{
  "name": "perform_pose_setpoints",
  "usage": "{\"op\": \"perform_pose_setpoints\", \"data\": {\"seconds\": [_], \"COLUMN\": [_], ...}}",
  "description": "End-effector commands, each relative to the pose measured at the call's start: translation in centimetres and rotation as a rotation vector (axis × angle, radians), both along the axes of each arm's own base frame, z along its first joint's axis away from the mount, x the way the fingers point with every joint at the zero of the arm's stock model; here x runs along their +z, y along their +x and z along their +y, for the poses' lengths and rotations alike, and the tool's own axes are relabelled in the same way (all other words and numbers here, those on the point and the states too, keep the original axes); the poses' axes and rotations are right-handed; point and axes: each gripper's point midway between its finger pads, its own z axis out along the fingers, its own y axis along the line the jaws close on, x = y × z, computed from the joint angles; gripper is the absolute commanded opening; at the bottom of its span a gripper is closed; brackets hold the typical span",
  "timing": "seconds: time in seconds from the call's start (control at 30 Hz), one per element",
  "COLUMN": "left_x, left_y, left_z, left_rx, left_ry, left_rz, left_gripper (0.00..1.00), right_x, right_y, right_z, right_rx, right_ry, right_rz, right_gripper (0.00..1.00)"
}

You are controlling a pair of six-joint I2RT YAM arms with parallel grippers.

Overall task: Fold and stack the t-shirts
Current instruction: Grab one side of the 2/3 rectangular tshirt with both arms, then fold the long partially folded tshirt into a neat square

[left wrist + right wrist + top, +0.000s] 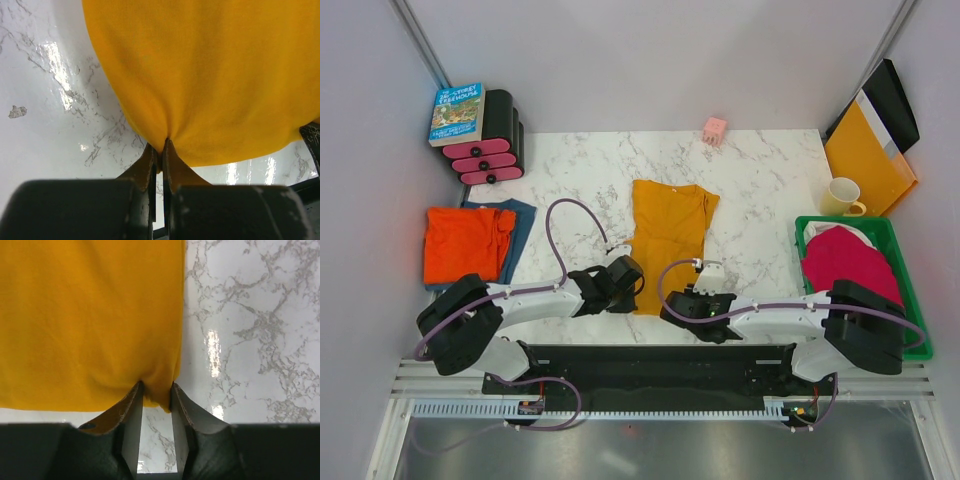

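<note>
Both arms reach toward the lower centre of the top view. The left gripper point(164, 145) pinches the mustard-yellow t-shirt point(210, 75). The right gripper point(156, 390) straddles its hem, jaws partly apart (grip unclear).

A soft, matt cotton mustard-yellow t-shirt point(670, 240) lies on the smooth, glossy marble-look table point(760, 200), with a green plastic crate point(912, 300) at right and a glazed mug point(842, 196) beyond.

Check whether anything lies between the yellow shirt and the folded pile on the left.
Nothing does: bare table separates the yellow shirt from the orange shirt on the blue shirt. Only the left arm's cable arches over it.
</note>
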Motion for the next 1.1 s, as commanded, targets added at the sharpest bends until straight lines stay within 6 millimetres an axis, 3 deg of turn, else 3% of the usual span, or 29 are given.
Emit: {"op": "perform_pose_setpoints", "data": {"seconds": [0.0, 0.03, 0.07, 0.13, 0.27, 0.3, 0.4, 0.67, 0.9, 1.0, 1.07], "left_x": [-0.4, -0.3, -0.1, 0.0, 1.0, 1.2, 2.4, 5.7, 10.1, 13.7, 14.4], "left_y": [-1.6, -1.6, -1.6, -1.6, -1.8, -2.0, -2.5, -3.6, -1.7, 0.4, 1.3], "left_z": [1.3, 1.4, 1.4, 1.5, 1.3, 1.4, 1.6, 0.3, -0.9, -2.1, -2.5], "left_rx": [-0.027, -0.026, -0.025, -0.021, -0.021, -0.022, -0.017, -0.055, -0.051, -0.052, -0.067], "left_ry": [0.054, 0.053, 0.049, 0.045, 0.010, 0.002, -0.033, -0.120, -0.153, -0.158, -0.127], "left_rz": [0.056, 0.052, 0.048, 0.047, 0.040, 0.037, 0.020, -0.027, -0.133, -0.222, -0.256], "left_gripper": [0.02, 0.02, 0.02, 0.02, 0.02, 0.02, 0.02, 0.02, 0.02, 0.02, 0.02], "right_x": [-4.2, -4.5, -4.6, -4.8, -3.3, -2.5, -0.6, 5.5, 11.8, 14.6, 15.6], "right_y": [-3.4, -3.6, -3.9, -4.2, -4.1, -3.8, -3.9, -2.7, 0.3, 2.7, 4.1], "right_z": [-1.5, -1.6, -1.5, -1.9, -2.0, -2.8, -2.5, -0.2, 1.4, 0.8, -0.1], "right_rx": [-0.018, -0.020, -0.029, -0.039, -0.038, -0.053, -0.040, -0.014, -0.028, -0.053, -0.086], "right_ry": [-0.026, -0.022, -0.010, -0.005, -0.015, -0.048, -0.071, -0.013, 0.027, 0.014, -0.005], "right_rz": [0.175, 0.185, 0.201, 0.210, 0.146, 0.107, 0.052, -0.104, -0.228, -0.286, -0.308], "right_gripper": [0.30, 0.24, 0.11, 0.00, 0.00, 0.00, 0.00, 0.00, 0.00, 0.00, 0.00]}}
